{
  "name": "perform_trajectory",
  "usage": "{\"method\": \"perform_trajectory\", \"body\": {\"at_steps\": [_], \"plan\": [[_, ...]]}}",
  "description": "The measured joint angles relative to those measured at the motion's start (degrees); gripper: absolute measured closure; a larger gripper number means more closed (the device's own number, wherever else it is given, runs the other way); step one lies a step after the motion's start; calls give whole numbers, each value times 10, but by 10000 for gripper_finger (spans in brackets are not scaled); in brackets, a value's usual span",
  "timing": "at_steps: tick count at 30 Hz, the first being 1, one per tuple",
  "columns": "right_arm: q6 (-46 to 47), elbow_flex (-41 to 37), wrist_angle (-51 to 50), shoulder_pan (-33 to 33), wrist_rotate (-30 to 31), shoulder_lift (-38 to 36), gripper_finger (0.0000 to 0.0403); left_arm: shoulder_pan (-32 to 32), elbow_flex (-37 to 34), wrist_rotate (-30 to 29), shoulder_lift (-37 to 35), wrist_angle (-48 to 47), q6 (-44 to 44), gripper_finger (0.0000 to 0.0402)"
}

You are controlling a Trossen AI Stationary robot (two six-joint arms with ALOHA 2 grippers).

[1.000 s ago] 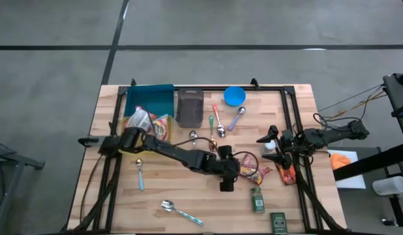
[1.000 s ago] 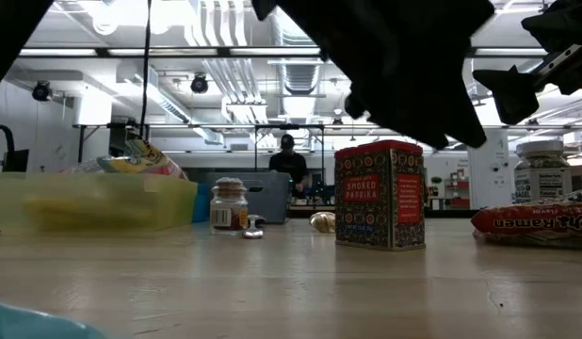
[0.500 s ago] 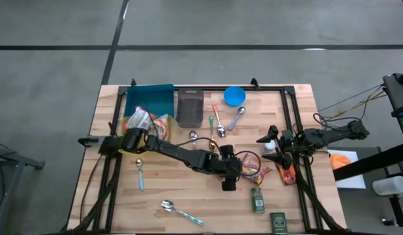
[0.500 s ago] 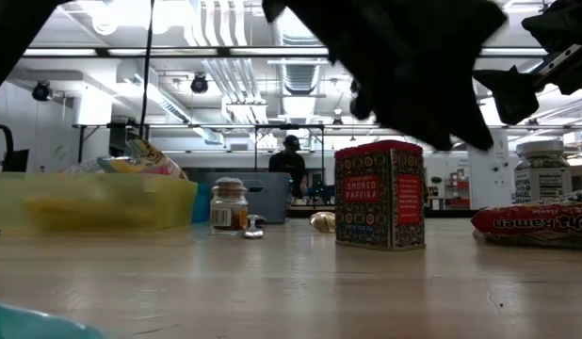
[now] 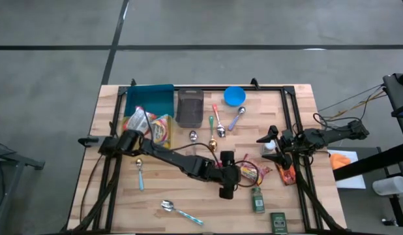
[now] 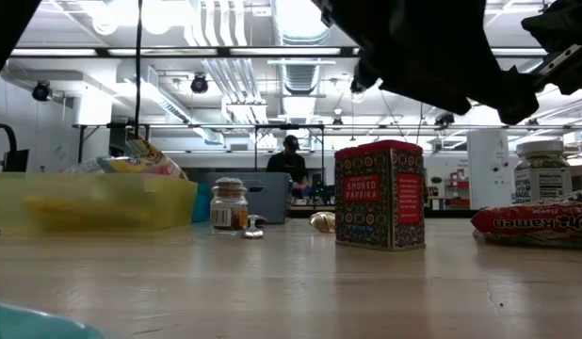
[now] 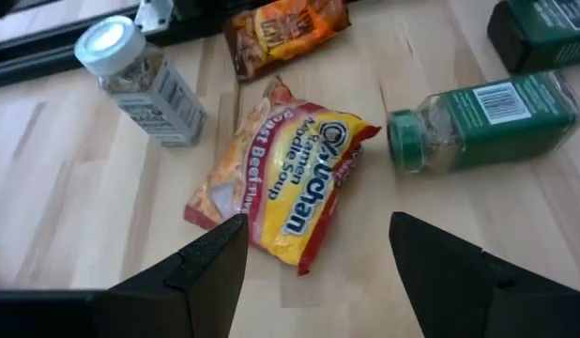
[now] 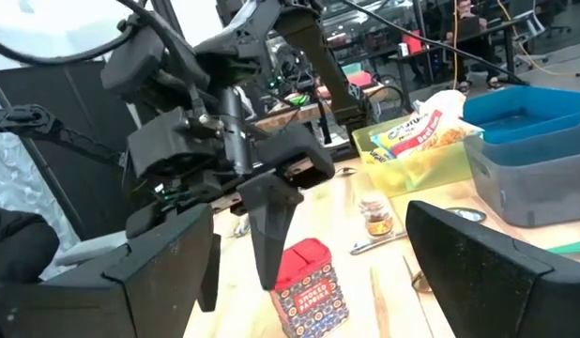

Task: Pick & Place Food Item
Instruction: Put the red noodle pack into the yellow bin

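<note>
A yellow and red ramen packet [image 7: 281, 183] lies flat on the wooden table [image 5: 162, 189], right of centre [image 5: 251, 173]. My left gripper [image 7: 313, 272] hangs open just above and short of it, slanting down, one finger on each side of the packet's near end without touching. In the high view it [image 5: 235, 177] reaches in from the table's left. My right gripper [image 5: 262, 142] waits open and level at the table's right edge.
Around the packet are a red paprika tin [image 6: 380, 193], a green bottle on its side [image 7: 487, 127], a white-capped jar [image 7: 140, 80], an orange snack packet [image 7: 285, 23] and a dark green box [image 7: 543, 33]. Bins [image 5: 149, 101], a blue bowl [image 5: 235, 96] and spoons lie farther off.
My left gripper has moved a little toward the table's near edge and risen slightly, still open. In the low view its dark bulk has lifted away from the red tin. The ramen packet has kept its place.
</note>
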Motion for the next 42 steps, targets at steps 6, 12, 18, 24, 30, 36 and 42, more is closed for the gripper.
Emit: {"method": "perform_trajectory", "body": {"at_steps": [6, 12, 18, 24, 30, 36, 42], "plan": [[0, 0, 0, 0, 0, 0, 52, -2, -28, -73, 12, 84, -103, 183], [0, 0, 1, 0, 0, 0, 52, 5, -27, -32, 33, 87, -40, 196], [0, 0, 0, 0, 0, 0, 52, 32, -27, 30, 37, 98, -11, 196], [0, 0, 0, 0, 0, 0, 52, 66, -27, 124, 42, 158, -13, 197], [0, 0, 0, 0, 0, 0, 52, 69, -23, 128, 80, 180, -22, 197], [0, 0, 0, 0, 0, 1, 52, 73, -26, 122, 87, 173, -22, 197], [0, 0, 0, 0, 0, 3, 52, 72, -25, 122, 87, 136, -12, 197]]}}
